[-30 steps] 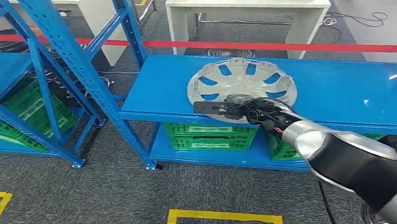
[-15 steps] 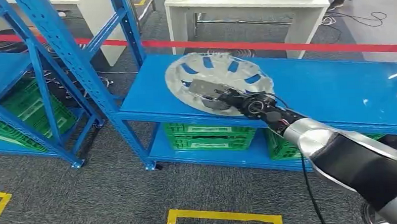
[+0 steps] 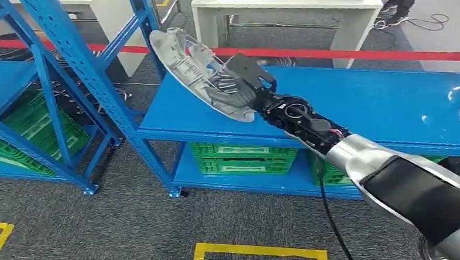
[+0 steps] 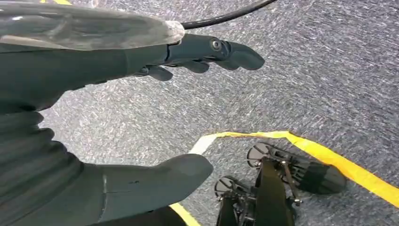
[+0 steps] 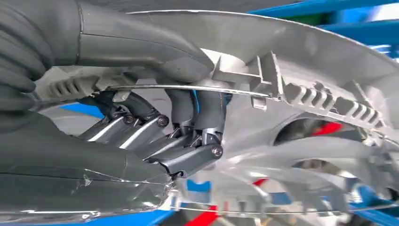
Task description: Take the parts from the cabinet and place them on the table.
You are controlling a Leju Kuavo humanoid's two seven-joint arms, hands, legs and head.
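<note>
Gripping wheel cover [image 3: 195,67] firmly by its rim with right hand [image 3: 246,85], lifting clear of shelf [image 3: 361,101] beneath; left hand [image 4: 141,117] hanging unclenched, holding nothing.

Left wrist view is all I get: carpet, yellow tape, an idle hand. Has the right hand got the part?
Observer: Yes. The right hand grips the silver wheel cover and holds it tilted on edge above the blue shelf.
Operator: How is it gripped?
Observer: In the right wrist view, the fingers curl through an opening while the thumb presses the rim.
Operator: Anything left below?
Observer: Green crates sit on the lower shelf.
</note>
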